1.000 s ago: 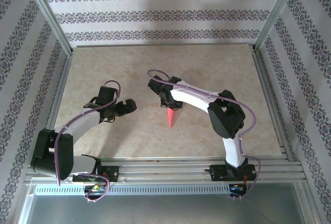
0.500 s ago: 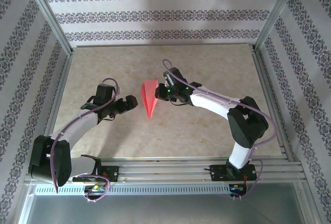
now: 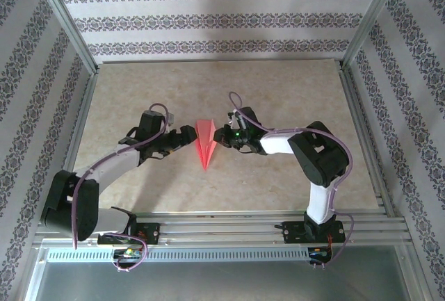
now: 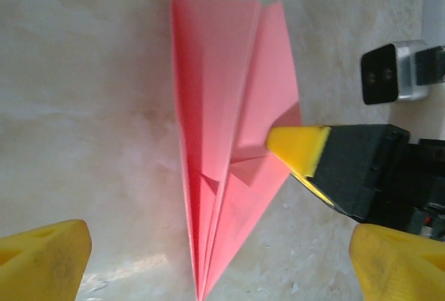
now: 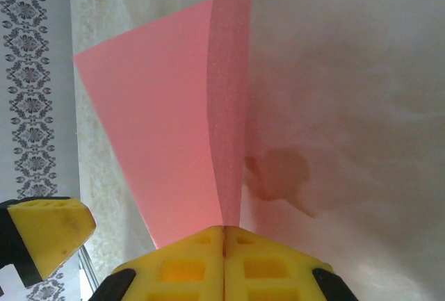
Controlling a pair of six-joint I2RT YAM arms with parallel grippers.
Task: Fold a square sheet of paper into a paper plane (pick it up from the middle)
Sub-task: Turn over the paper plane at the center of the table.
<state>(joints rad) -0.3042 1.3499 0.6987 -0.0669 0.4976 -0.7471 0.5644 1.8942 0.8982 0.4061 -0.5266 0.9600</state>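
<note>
Paper plane (image 3: 206, 144) closer to left pincer (image 3: 188, 135) than half-second ago.

One paper plane (image 3: 206, 144), two end effectors, left end effector (image 3: 186, 136), right end effector (image 3: 221, 135), one table (image 3: 278, 92)

The left arm (image 3: 111, 165) and the right arm (image 3: 278, 142) have white links between black joint housings. A thin lilac cable (image 3: 158, 108) runs along each one in loops. The fingers (image 4: 361, 169) are black with yellow pads (image 5: 188, 266), which have small square hollows
</note>
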